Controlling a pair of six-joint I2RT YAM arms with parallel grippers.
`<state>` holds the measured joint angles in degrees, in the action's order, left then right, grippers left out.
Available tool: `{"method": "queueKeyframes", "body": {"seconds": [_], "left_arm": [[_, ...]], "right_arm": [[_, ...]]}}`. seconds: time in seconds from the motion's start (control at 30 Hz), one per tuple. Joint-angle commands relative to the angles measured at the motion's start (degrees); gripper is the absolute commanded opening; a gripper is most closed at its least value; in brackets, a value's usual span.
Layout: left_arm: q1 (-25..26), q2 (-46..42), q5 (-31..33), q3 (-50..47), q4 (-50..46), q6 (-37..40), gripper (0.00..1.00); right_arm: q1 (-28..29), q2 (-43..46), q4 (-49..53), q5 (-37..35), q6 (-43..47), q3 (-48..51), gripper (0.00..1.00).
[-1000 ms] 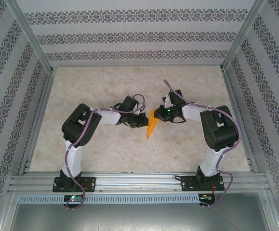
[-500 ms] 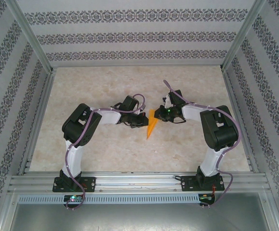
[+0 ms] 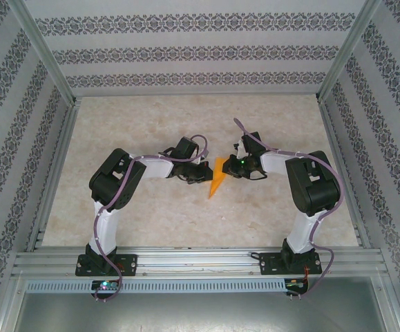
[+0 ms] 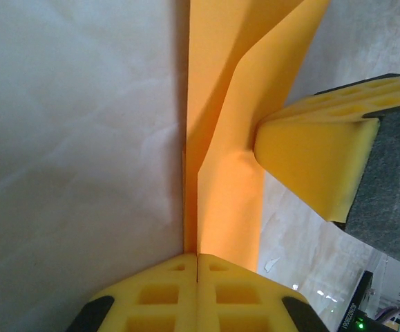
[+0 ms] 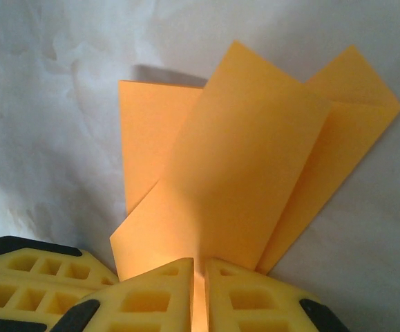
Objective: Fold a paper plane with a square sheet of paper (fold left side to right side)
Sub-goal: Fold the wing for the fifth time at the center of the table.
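One paper plane (image 3: 216,183), gripped twice: left pincer (image 4: 197,259) and right pincer (image 5: 198,268) each seemingly clenched on it.

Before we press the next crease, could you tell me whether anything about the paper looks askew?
Yes: the orange paper is not flat. In the right wrist view its flaps fan apart above the right fingers, edges misaligned, one casting a shadow on the table. The left fingers pinch one edge.

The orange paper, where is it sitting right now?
In the top view the orange paper is mid-table, pinched between the left gripper on its left and the right gripper on its right.
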<state>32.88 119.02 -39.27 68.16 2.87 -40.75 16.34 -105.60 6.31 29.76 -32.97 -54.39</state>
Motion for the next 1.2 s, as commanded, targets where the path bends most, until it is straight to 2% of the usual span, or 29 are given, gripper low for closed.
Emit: {"method": "queueKeyframes", "body": {"seconds": [0.0, 0.27, 0.37, 0.6, 0.73, 0.9, 1.07, 1.17], "left_arm": [[0.2, 4.1, 3.9, 0.1, -0.9, 0.1, 0.00], [0.2, 1.5, 3.2, -0.4, 0.7, -0.6, 0.01], [0.1, -0.8, 3.7, 0.7, -1.6, 0.6, 0.07], [-0.7, -7.2, 4.6, 2.6, -7.1, 2.7, 0.16], [-0.7, -10.8, 4.4, 3.0, -11.3, 3.8, 0.14], [0.0, -13.1, -0.1, 3.3, -14.4, 1.2, 0.07], [1.5, -11.7, -5.0, 3.4, -13.5, -4.6, 0.05], [2.9, -9.8, -6.4, 4.9, -13.7, -5.2, 0.04]], "right_arm": [[-0.1, -1.3, 0.9, -1.4, 0.9, 1.7, 0.13], [-0.6, -1.3, 0.3, -2.2, 1.3, 4.8, 0.04], [-1.0, -1.0, 0.0, -2.5, 1.5, 5.9, 0.00], [-1.2, -0.9, -0.8, -2.3, 1.6, 6.8, 0.00], [-1.2, -0.8, -0.9, -2.2, 1.8, 6.6, 0.00], [-1.2, -0.7, -1.0, -2.1, 1.9, 6.5, 0.00], [-1.1, -0.8, -1.1, -2.1, 1.9, 6.6, 0.00], [-1.0, -1.1, -1.0, -2.0, 2.0, 6.6, 0.00]]}}
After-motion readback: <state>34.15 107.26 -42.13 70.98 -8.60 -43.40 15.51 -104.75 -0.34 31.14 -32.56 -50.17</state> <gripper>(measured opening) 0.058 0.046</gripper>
